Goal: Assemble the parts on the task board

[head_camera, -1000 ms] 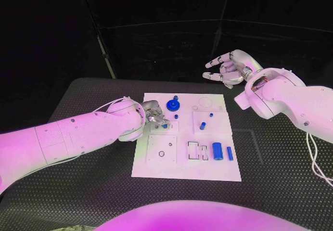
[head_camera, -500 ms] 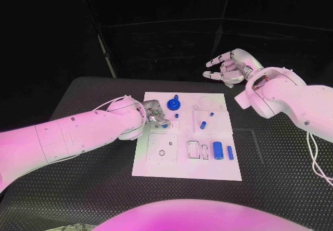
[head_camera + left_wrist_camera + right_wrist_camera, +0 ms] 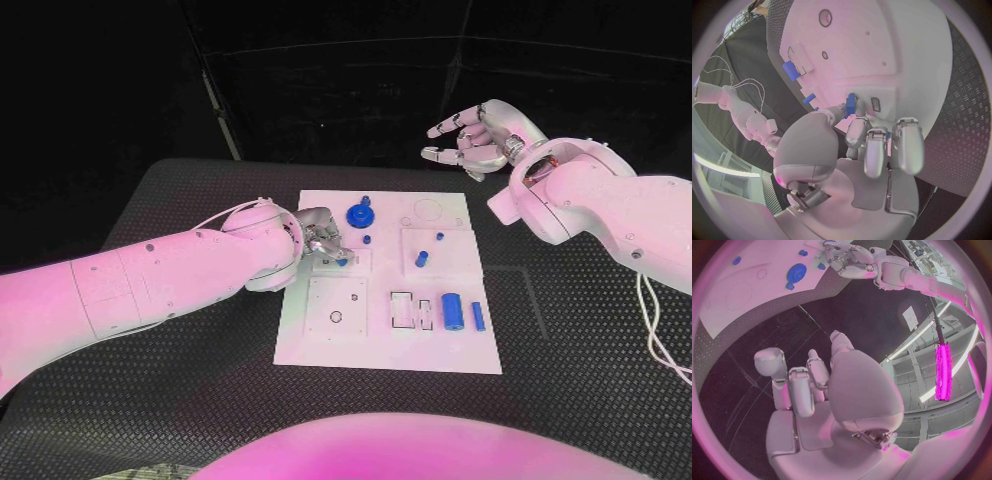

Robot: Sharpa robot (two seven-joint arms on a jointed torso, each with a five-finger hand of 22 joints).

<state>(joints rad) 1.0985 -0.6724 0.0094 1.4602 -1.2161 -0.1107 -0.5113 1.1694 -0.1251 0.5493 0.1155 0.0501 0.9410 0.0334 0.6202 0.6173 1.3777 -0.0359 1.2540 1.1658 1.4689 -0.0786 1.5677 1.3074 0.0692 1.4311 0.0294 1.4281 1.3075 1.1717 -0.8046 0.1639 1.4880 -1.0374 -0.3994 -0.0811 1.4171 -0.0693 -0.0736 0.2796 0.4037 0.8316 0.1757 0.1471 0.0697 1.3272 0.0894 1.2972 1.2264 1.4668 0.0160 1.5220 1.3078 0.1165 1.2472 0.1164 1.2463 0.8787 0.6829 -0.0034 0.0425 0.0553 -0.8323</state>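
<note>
From the head camera, my left hand (image 3: 320, 240) is on the left part of the flat white task board (image 3: 335, 345), fingers bunched around a small blue part (image 3: 343, 262). My right hand (image 3: 473, 140) hangs raised beyond the board's far right corner, fingers apart, holding nothing.

At my left wrist, my fingertips (image 3: 856, 127) pinch that blue part (image 3: 851, 104) against the board (image 3: 904, 45).

At my right wrist, my fingers (image 3: 795, 385) are loosely spread out past the black table's far edge.

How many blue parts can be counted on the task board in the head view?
8: a gear-like piece at the far edge, a small piece just behind it, a tiny peg, a peg, a short cylinder, a large cylinder, a slim bar, and one at the left hand. Others may be hidden.
</note>
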